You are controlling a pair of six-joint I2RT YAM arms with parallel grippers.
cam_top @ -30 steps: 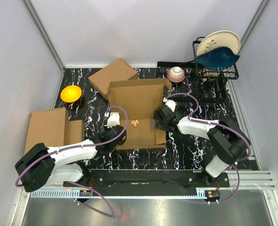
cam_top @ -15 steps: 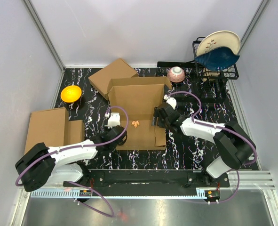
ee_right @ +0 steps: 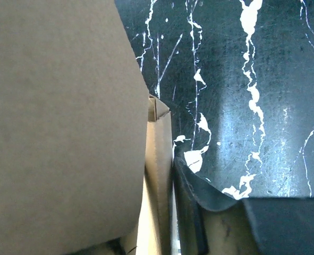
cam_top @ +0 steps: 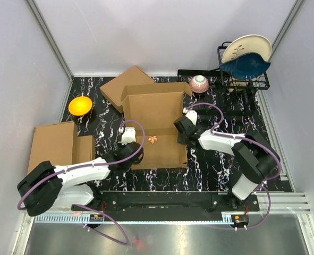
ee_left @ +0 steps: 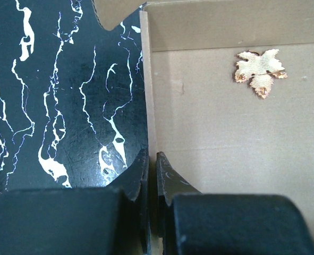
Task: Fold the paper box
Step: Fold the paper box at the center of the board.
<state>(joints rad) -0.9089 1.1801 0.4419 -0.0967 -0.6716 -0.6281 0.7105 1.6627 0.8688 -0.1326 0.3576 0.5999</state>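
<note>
We find a flat cardboard slab (cam_top: pixel 53 146) lying along the left edge of the black marbled surface (cam_top: pixel 210 170). An orange bowl (cam_top: pixel 79 105) sits behind it, toward the far left corner. A smaller closed cardboard box (cam_top: pixel 126 85) lies against the far edge.

The paper box (cam_top: pixel 157 114) stands at the middle of the surface with its tray open upward. Its rear panel is raised, and it touches the smaller box. A leaf-shaped mark (ee_left: pixel 259 71) shows on its floor.

The left gripper (ee_left: pixel 150 164) is at the near left corner of the tray. Its fingers are pressed together with the left wall pinched between them.

The right gripper (cam_top: pixel 177 133) is at the tray's right wall. In the wrist view one finger (ee_right: pixel 189 212) lies against the outer face of that wall. A large flap hides the other finger, so we cannot tell whether this claw has closed on the wall.

A pink patterned bowl (cam_top: pixel 199 83) sits near the far edge. A black dish rack (cam_top: pixel 244 79) holding a cream plate (cam_top: pixel 247 48) and a blue dish (cam_top: pixel 245 66) occupies the far right corner.
</note>
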